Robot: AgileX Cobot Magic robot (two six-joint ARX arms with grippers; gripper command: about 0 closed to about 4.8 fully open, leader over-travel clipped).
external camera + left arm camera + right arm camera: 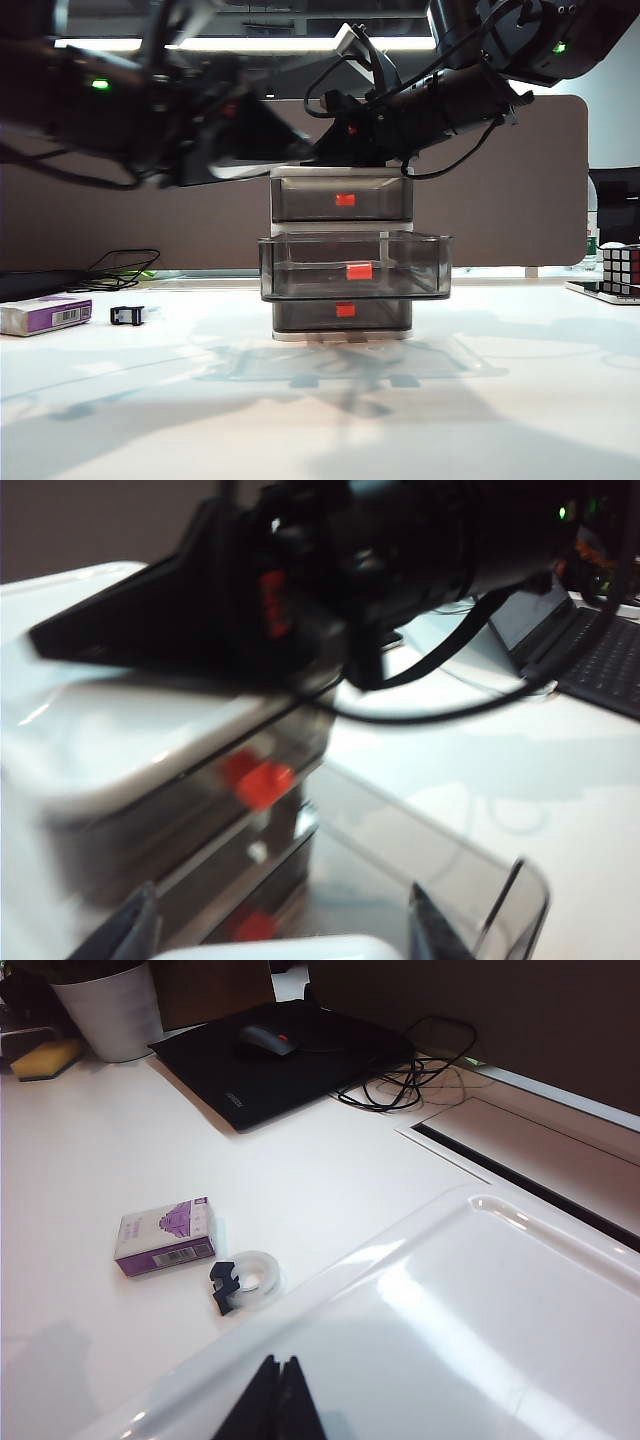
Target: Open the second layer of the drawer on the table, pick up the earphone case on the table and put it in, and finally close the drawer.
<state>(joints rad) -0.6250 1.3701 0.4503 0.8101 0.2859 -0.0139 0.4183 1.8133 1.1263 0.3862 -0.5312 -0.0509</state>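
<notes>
The drawer [341,255] stands mid-table with a white frame and three smoky grey layers. The second layer [355,266] is pulled out toward the exterior camera, red tab [359,271] on its front. My left gripper [285,150] is a blurred dark shape high up, just left of the unit's top. In the left wrist view its fingers [140,930] flank the whitish earphone case [270,948], held above the open second layer [420,860]. My right gripper [328,156] rests on the unit's white top [480,1310], fingertips [278,1400] shut and empty.
A purple-and-white box [45,315] and a small black clip [127,316] lie on the table at left, with cables [125,265] behind. A Rubik's cube [620,265] sits far right. The right wrist view shows a tape roll [250,1275], a black mat with a mouse [268,1040] and a white pot [105,1005].
</notes>
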